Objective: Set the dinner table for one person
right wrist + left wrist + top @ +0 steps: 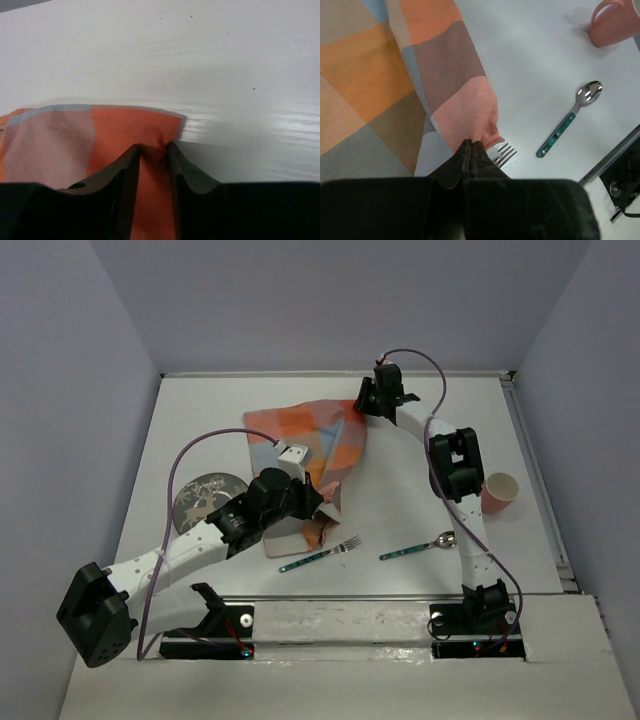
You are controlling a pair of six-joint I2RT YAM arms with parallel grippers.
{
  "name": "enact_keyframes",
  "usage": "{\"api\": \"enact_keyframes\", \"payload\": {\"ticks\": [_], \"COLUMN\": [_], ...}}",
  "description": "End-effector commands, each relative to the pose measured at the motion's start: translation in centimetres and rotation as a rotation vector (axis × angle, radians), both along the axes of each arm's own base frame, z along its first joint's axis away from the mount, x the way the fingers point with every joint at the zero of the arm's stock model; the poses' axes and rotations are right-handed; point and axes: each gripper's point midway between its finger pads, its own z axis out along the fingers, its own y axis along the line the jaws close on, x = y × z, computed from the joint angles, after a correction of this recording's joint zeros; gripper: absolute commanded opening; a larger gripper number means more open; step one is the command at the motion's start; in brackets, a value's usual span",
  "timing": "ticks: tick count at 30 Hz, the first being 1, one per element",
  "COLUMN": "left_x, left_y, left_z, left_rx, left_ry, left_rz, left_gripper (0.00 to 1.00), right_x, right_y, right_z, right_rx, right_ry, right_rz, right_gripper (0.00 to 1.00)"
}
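The orange-and-blue checked cloth mat lies partly folded on the white dinner table. My left gripper is shut on the mat's near corner, seen pinched in the left wrist view. My right gripper is at the mat's far right corner. In the right wrist view its jaws stand narrowly apart with a puckered fold of orange cloth between them. The mat lies mostly on the table between the two grippers.
A dark patterned plate lies left of the mat, partly under the left arm. A green-handled fork and spoon lie near the front edge. A pink cup stands at the right.
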Motion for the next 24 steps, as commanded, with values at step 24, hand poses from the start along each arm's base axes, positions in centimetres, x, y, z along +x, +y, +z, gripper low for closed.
{"api": "enact_keyframes", "payload": {"ticks": [24], "left_x": [6.3], "left_y": [3.9], "left_z": [13.0], "left_rx": [-0.382], "left_ry": [-0.226], "left_rz": [0.239], "left_gripper": [0.00], "right_x": [-7.2], "right_y": [-3.3], "right_z": [26.7], "right_rx": [0.076], "right_ry": [-0.494], "right_rz": [-0.056], "right_gripper": [0.00]}}
